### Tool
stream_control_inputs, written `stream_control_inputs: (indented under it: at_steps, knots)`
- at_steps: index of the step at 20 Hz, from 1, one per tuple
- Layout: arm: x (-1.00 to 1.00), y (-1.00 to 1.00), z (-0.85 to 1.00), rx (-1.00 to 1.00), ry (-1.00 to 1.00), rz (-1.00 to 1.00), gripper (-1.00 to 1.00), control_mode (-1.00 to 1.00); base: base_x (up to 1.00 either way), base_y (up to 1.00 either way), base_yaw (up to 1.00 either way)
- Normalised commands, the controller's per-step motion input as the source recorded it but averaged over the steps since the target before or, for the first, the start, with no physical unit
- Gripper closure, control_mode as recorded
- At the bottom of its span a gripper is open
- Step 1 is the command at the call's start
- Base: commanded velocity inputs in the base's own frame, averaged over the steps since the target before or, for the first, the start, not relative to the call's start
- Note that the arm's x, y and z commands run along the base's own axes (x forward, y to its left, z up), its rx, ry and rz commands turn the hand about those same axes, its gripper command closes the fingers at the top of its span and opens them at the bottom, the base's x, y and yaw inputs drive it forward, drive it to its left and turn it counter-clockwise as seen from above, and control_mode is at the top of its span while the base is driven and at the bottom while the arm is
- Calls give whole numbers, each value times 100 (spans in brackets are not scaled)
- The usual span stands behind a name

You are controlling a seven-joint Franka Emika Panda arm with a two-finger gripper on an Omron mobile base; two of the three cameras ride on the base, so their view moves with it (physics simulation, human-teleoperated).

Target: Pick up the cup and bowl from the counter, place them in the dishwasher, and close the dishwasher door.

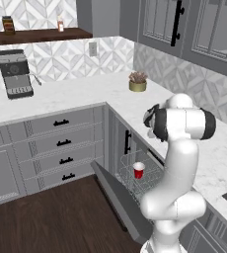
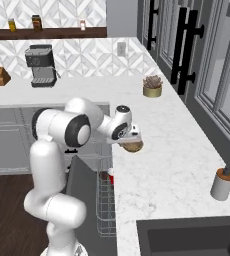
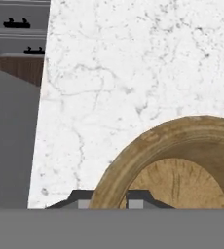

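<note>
The tool (image 3: 110,198) grips the rim of the bowl (image 3: 182,160) on the bench (image 2: 162,150); the cup (image 1: 138,170) stands in the dishwasher (image 1: 135,173) rack.

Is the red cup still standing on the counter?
No, the cup stands inside the dishwasher's wire rack, below the counter.

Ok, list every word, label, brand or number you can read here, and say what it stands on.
None can be read.
Coffee machine: no legible brand or marking.
Jars on the shelf: any labels too small and blurred.
Dishwasher, cup and bowl: no text visible.
</note>
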Motion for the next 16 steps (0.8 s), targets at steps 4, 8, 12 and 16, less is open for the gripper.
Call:
stream_control_inputs:
  at_steps: [4,8,12,16]
  knots:
    - [-91,92,1,19,4,0,100,-100,0,0,0]
    - [-76,96,1,-2,6,0,100,-100,0,0,0]
    - [-43,77,0,-13,9,0,100,-100,0,0,0]
    - [-1,36,-19,-3,10,-1,100,-100,0,0,0]
